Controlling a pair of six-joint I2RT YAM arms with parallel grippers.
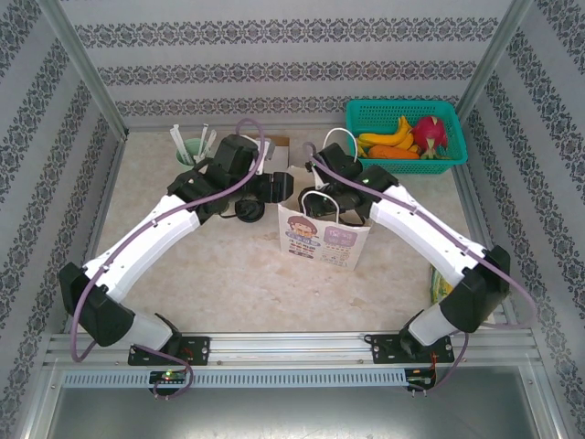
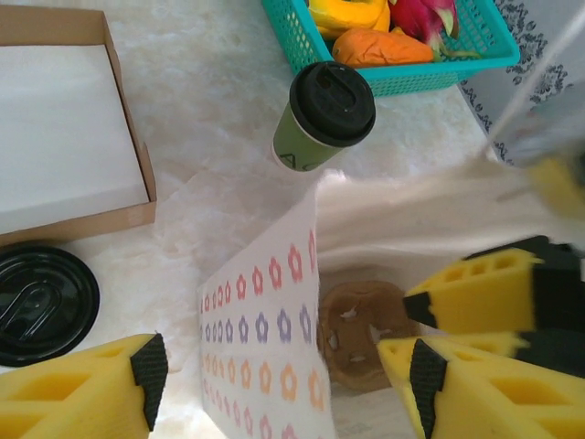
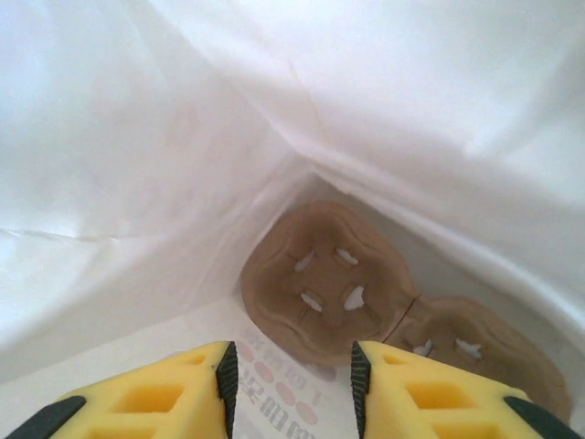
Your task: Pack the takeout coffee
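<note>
Position of takeout coffee (image 2: 324,114): upright on tabletop (image 2: 210,82), lid on, outside paper bag (image 2: 265,347), beyond its far rim and well ahead of left hand (image 2: 283,375); near teal basket (image 2: 439,78) of fruit. Left hand spread wide, pinching nothing, astride the bag's flowered side wall; that wall between hand and cup. Right hand (image 3: 292,389) down inside the bag, fingers parted, nothing between them, above brown cup carrier (image 3: 329,283) on the bag floor. Noted to the left: second lidded coffee cup upright on tabletop, near cardboard tray (image 2: 73,224).
</note>
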